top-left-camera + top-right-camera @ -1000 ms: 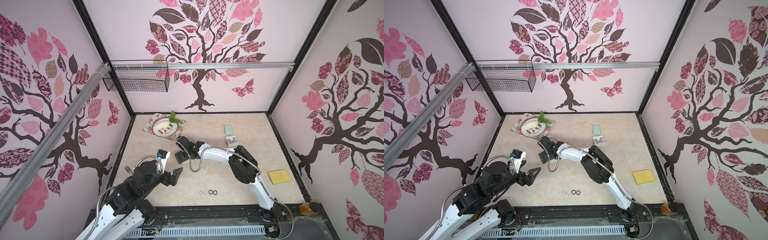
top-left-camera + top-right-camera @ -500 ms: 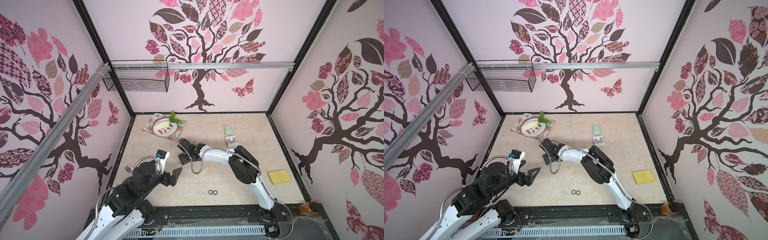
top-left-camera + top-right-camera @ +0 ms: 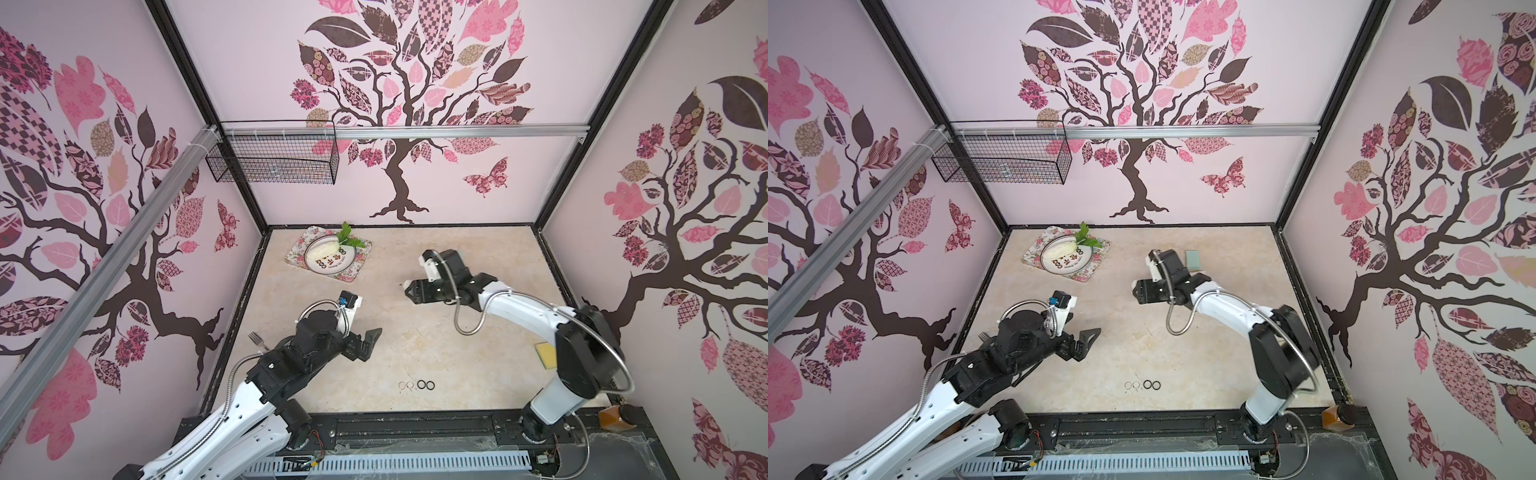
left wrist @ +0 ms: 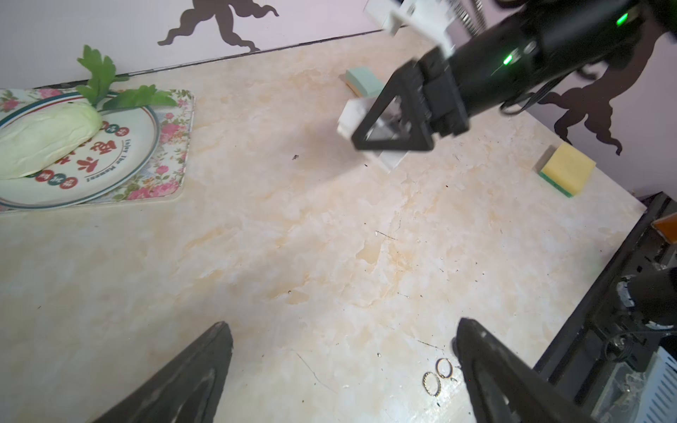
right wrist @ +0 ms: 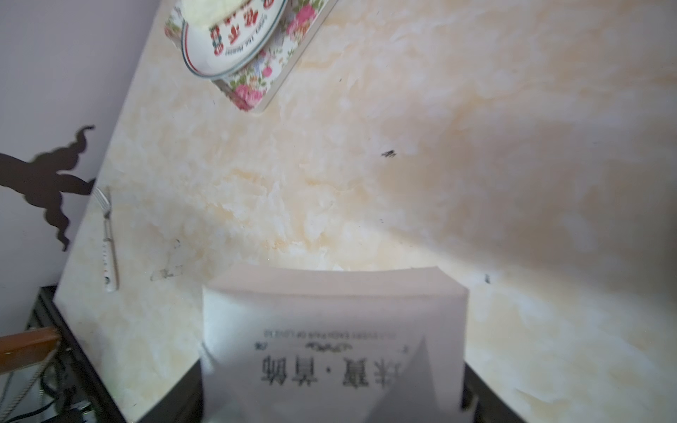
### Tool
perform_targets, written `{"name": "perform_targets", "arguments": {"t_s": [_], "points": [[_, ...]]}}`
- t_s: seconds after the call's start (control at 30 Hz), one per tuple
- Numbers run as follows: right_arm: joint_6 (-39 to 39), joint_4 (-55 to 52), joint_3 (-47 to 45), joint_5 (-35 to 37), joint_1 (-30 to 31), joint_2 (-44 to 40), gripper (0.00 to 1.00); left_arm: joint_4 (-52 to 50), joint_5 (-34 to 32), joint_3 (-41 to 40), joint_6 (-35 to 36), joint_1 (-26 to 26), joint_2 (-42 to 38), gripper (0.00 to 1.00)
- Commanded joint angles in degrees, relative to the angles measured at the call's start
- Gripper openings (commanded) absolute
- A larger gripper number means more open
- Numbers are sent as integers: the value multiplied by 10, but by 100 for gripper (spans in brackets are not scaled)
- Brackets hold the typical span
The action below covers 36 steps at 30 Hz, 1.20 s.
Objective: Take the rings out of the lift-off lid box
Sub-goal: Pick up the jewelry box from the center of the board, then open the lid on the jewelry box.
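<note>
Several rings lie in a short row near the table's front edge: two thin silvery ones [image 3: 406, 385] [image 3: 1132, 385] [image 4: 437, 375] and two black ones [image 3: 426, 385] [image 3: 1151, 385]. My left gripper [image 3: 371, 345] [image 3: 1090, 343] [image 4: 342, 326] hangs open and empty, up and to the left of the row. Over the table's middle, my right gripper [image 3: 409, 291] [image 3: 1136, 291] [image 5: 331, 388] is shut on a white piece of the lift-off lid box [image 5: 329, 311] [image 4: 350, 117] printed with dark characters. Whether it is lid or base I cannot tell. Both top views hide most of it.
A floral tray [image 3: 353, 274] at the back left holds a plate [image 3: 320, 268] with a pale vegetable. A small green box [image 3: 1192, 259] [image 4: 362, 80] lies at the back, a yellow sponge [image 3: 546, 355] [image 4: 568, 170] by the right edge, a fork [image 3: 257, 340] [image 5: 108, 238] by the left edge.
My right gripper has swung to the right, from beside the tray toward the table's middle, with the white piece in it. The left arm has moved a little to the right, and the rings have stayed put.
</note>
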Motion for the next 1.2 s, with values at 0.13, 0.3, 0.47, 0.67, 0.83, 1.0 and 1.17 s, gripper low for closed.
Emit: {"name": "perform_targets", "arguments": {"t_s": [0.13,0.3,0.47,0.67,0.83,1.0,1.17], "points": [[82,124,-143,-204,-64,-122,70,318,54,-138,123,-4,64,98],[118,188,-190,-276,-67,-123,71,499,151,-179,158,-5,148,98],[168,268,-220,-337,-67,-112,71,607,233,-171,184,-8,236,98],[200,311,-237,-387,-67,-100,71,684,288,-153,193,-9,315,98],[231,357,-261,-406,-67,-94,71,722,271,-134,189,-10,366,96],[238,368,-272,-417,-66,-91,71,736,245,-123,199,-11,383,95],[237,370,-272,-418,-66,-86,71,734,253,-106,202,-10,387,95]]}}
